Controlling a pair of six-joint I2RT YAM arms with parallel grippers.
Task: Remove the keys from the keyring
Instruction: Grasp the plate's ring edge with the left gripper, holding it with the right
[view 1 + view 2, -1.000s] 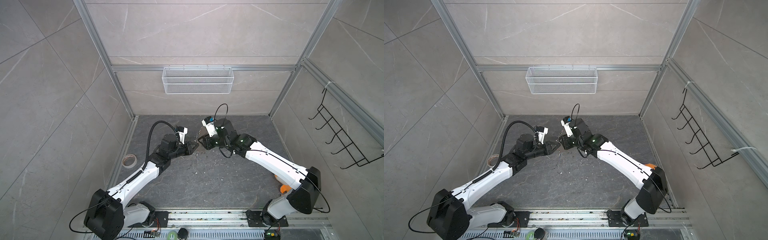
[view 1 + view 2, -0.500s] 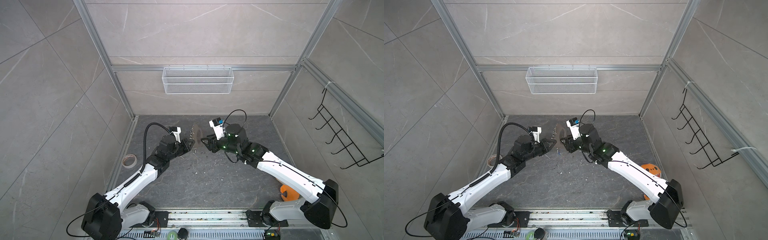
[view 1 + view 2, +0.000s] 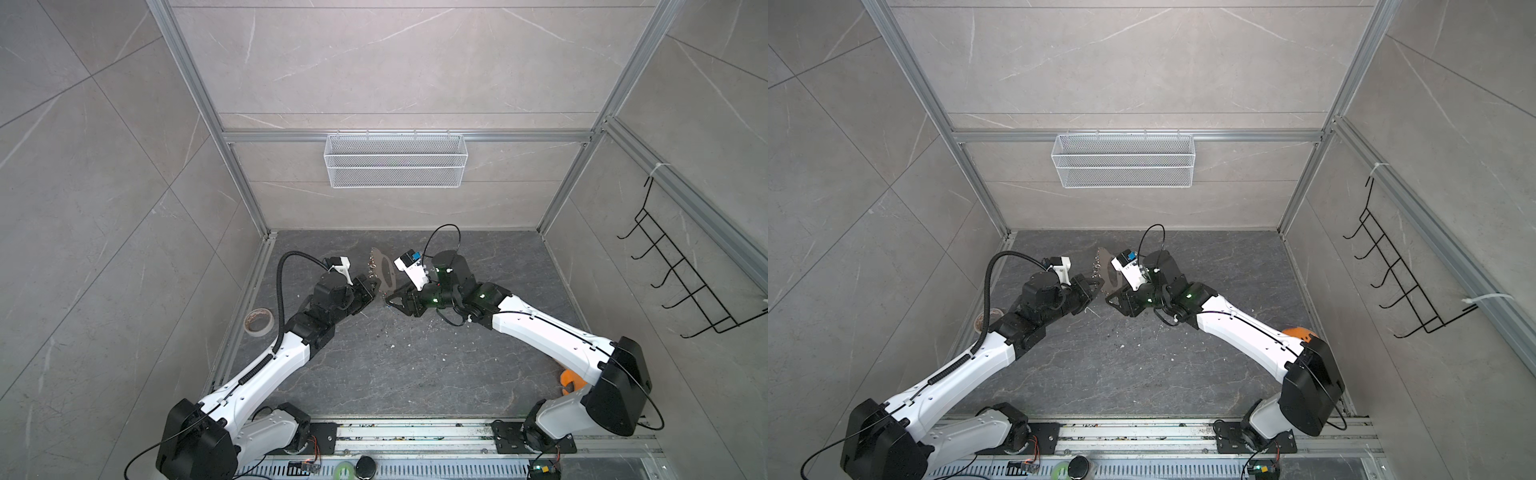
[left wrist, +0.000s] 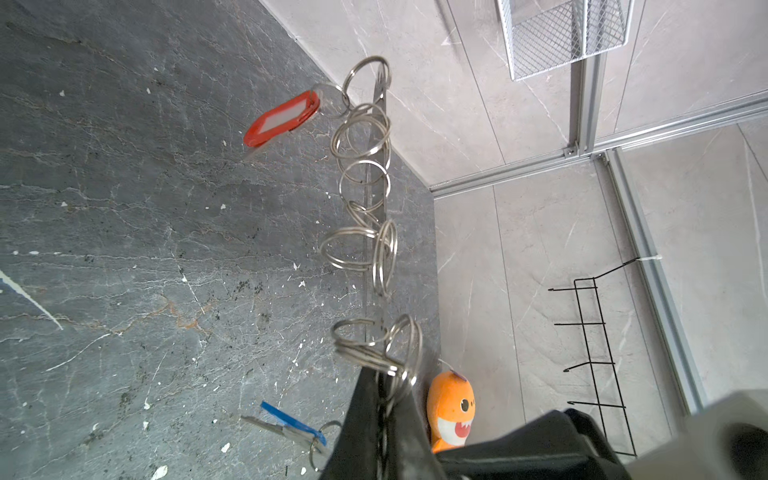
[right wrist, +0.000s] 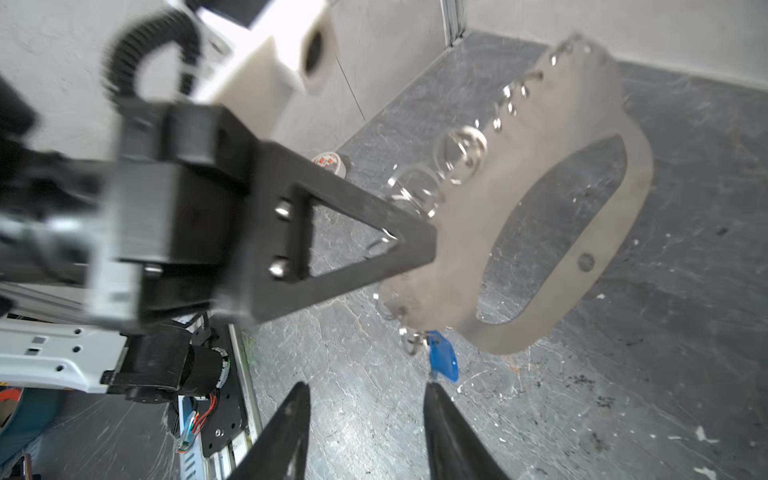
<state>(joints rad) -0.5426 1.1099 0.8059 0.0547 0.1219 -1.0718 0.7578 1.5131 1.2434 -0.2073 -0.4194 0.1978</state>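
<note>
The keyring is a chain of silver rings on a flat grey tag with an oval cut-out, held up above the floor. My left gripper is shut on the tag's edge and the nearest rings; in both top views it holds the tag upright. A red key tag hangs at the chain's far end. A blue key tag and a silver key hang near the left gripper. My right gripper is open and holds nothing, one fingertip just under the blue key tag.
A tape roll lies by the left wall. An orange plush toy sits at the right, behind the right arm. A white wire basket hangs on the back wall and a black hook rack on the right wall.
The right arm drew back from the keyring, then came forward and lower again, its jaws open throughout. The left gripper, still shut on the keyring, shifted slightly left.
</note>
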